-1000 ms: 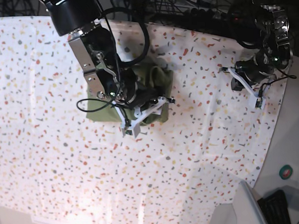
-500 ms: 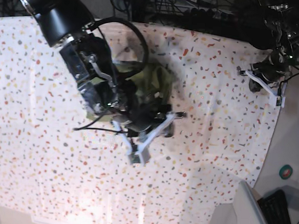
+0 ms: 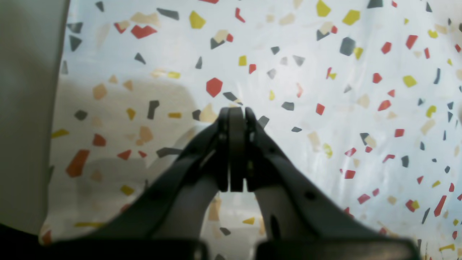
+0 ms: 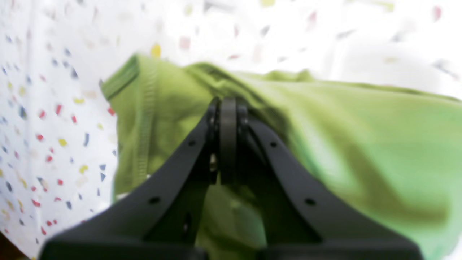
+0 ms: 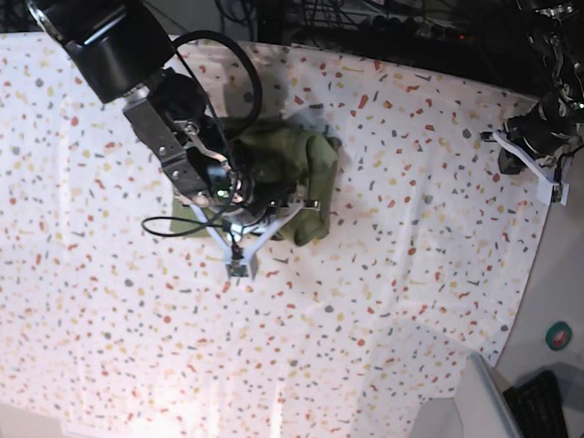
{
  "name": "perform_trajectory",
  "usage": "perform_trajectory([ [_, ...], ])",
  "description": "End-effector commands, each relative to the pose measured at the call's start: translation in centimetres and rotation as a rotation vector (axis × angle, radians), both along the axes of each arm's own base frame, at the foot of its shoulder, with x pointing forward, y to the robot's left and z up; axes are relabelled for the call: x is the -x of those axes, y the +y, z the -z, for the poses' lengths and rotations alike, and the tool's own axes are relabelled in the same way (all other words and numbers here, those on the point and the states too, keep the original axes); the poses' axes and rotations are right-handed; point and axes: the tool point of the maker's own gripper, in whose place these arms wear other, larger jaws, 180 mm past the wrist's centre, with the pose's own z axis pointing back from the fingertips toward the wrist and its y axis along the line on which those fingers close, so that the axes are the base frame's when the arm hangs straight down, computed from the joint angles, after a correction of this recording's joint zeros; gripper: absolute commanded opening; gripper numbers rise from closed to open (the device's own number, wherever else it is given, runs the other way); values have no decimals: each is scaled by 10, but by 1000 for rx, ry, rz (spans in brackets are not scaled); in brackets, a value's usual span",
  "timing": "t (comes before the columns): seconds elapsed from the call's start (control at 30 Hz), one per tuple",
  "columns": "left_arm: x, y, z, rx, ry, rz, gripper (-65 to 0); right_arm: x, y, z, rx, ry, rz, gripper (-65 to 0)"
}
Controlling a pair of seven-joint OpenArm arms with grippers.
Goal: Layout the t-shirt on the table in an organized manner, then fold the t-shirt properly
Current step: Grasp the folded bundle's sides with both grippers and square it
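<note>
- Right gripper [image 4: 228, 104]: jaws pressed together in its wrist view, tips down against the t-shirt [image 4: 361, 144]. A ridge of green cloth rises right at the tips, but the frame is blurred; cannot tell whether fabric is pinched between them or only touched.
- T-shirt: bunched, not laid out. From this claw, cloth spreads to both sides, with more of it to the right; a stitched hem runs just left of the tips.
- Base view: the t-shirt [image 5: 294, 159] is a crumpled heap near the middle of the table [image 5: 385, 316], lying under and behind the right gripper [image 5: 237, 265]; part of the heap is hidden by the arm.
- Left gripper [image 3: 236, 112]: jaws fully together, nothing between them. Only speckled table [image 3: 325, 90] cloth lies ahead of the tips; the cloth's edge runs to their left.
- Base view: left gripper [image 5: 554, 192] hangs at the table's edge, well apart from the t-shirt.
</note>
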Motion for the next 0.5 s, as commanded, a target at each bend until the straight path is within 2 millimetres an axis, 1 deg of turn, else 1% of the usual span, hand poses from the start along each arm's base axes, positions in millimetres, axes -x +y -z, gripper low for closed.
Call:
perform_trajectory([
  [0.0,-7,5,-10,-15,-36,10,-650,-17,17,-19,-36,-72,-21,-650],
  [0.03,-7,5,-10,-15,-36,10,-650,-18,20,-18,-30,-85,-32,-650],
  [0.1,-8,5,-11,-15,-39,10,-650,-16,34,-19,-35,-103,-56,-650],
  [0.2,-9,2,-10,-10,-40,16,-650,-17,44,-30,-61,-126,-69,-650],
  [0.3,-15,-26,-3,16,-29,87,-650,-21,48,-52,-96,-162,-77,-650],
  [0.33,-17,-35,-1,24,-25,113,-650,-24,39,-59,-98,-174,-72,-650],
  [0.4,-19,-57,4,44,-15,169,-650,-23,21,-74,-111,-188,-60,-650],
  [0.43,-21,-70,6,58,-14,196,-650,-22,11,-83,-123,-202,-45,-650],
  [0.47,-26,-88,4,76,-27,229,-650,-22,-3,-93,-134,-217,-23,-650],
])
